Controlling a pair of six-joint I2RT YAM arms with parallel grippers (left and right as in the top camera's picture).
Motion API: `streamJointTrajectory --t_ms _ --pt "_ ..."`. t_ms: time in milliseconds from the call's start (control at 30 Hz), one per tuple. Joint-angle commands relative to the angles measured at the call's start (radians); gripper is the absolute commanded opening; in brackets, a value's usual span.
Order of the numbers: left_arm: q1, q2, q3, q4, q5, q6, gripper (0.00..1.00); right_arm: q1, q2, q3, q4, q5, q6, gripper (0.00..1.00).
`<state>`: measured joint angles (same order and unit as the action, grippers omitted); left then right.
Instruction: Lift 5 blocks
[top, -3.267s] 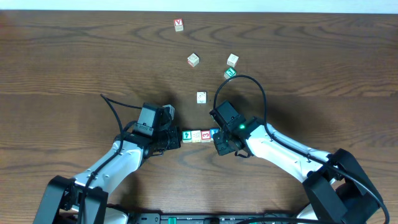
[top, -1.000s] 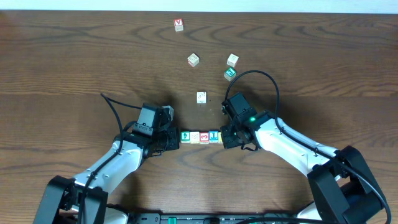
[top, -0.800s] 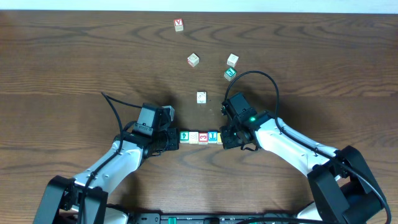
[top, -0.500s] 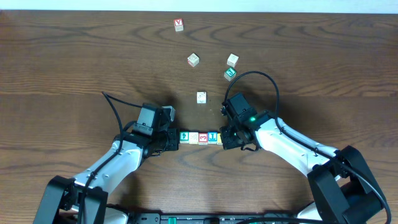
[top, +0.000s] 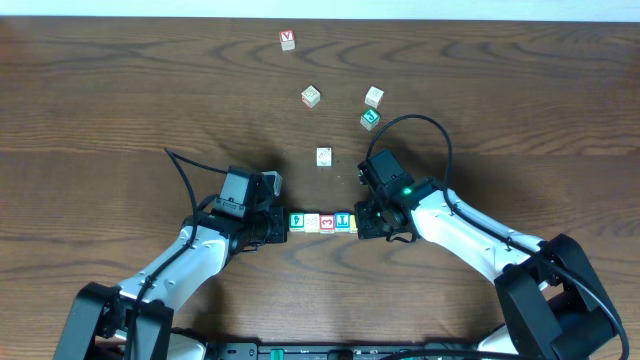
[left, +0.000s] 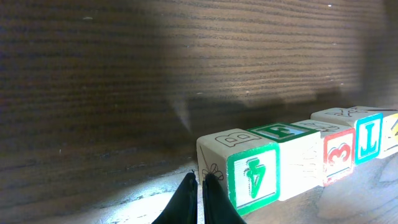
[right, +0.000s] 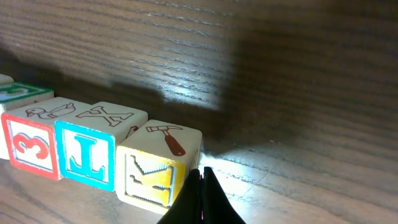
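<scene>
Five blocks stand in one tight row between my two grippers: green (top: 297, 221) (left: 252, 177), plain cream (top: 312, 221) (left: 301, 165), red "3" (top: 327, 221) (right: 28, 146), blue (top: 342, 220) (right: 84, 152) and yellow (right: 152, 174). My left gripper (top: 283, 224) (left: 200, 177) is shut, with its tips against the outer end of the green block. At the other end my right gripper (top: 358, 222) (right: 202, 171) is shut too, its tips against the outer side of the yellow block. I cannot tell whether the row rests on the table or hangs just above it.
Loose cubes lie further back: one with a red "V" (top: 288, 39), a pale one (top: 311, 96), another pale one (top: 374, 96), a green-faced one (top: 370, 118) and a white one (top: 324, 156) nearest the row. A black cable (top: 425, 130) loops above the right arm.
Since the oldest frame my right gripper has moved right, from over the blue block to the row's right end. Over the last second nothing visibly moves.
</scene>
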<state>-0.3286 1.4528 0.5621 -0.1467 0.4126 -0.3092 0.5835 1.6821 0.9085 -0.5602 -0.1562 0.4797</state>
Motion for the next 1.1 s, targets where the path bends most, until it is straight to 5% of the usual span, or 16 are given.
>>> streamJointTrajectory --t_ms 0,567,1067 --pt "-0.004 -0.002 -0.004 0.006 0.068 0.021 0.07 0.0 0.006 0.0 0.011 -0.097 0.04 0.01" --pt "-0.005 -0.003 -0.004 0.01 0.179 0.134 0.07 0.0 0.006 0.0 0.068 -0.167 -0.006 0.01" --pt "-0.005 -0.003 -0.004 0.048 0.174 0.028 0.07 0.0 0.006 0.0 0.079 -0.195 -0.005 0.01"
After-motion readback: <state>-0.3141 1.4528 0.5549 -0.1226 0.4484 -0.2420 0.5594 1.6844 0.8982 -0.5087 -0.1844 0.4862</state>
